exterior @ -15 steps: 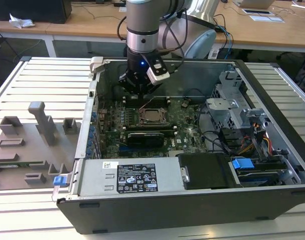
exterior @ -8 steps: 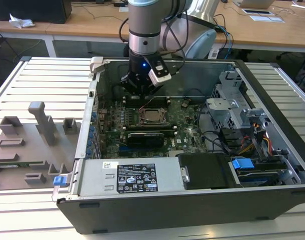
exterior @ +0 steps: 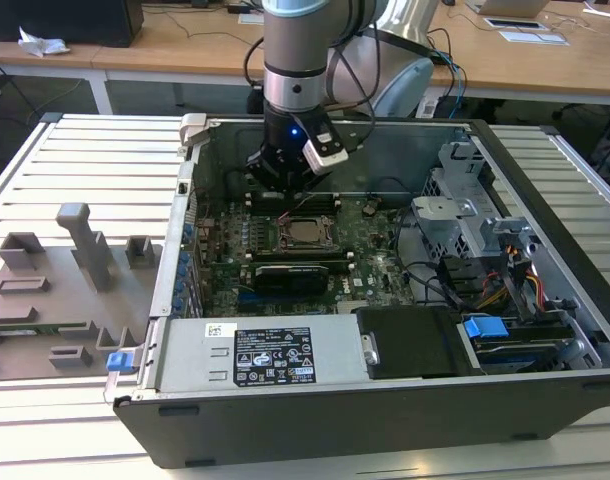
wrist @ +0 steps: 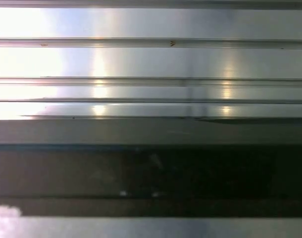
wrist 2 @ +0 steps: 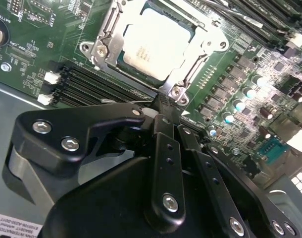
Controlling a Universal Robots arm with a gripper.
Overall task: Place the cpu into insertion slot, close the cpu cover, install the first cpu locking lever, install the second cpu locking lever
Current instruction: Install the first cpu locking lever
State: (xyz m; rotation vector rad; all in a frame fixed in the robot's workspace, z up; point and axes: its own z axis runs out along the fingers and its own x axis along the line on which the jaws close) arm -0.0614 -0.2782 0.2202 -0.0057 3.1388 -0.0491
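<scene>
Hanging low inside the open computer case (exterior: 315,420), the gripper (exterior: 283,195) sits at about eleven o'clock from the cpu (exterior: 307,233) in the exterior view. In the second wrist view the cpu (wrist 2: 153,42) lies flat in its slot on the green board (wrist 2: 32,54). The cpu cover (wrist 2: 209,45) — the shiny metal frame — lies down flat around it, so the pale top shows through the hole in the middle. So I think the first two jobs are done and the work is now at the locking levers. The gripper (wrist 2: 163,110) has its black fingers squeezed together, and I can see nothing held between them. The tips are just beside one corner of the frame, close to a thin metal rod (wrist 2: 124,100). I cannot tell if that rod is a lever, or if any lever is hooked in. A lever move, I think, calls for a small, slow push down and sideways — a slip could scrape the board or bend the thin rod
</scene>
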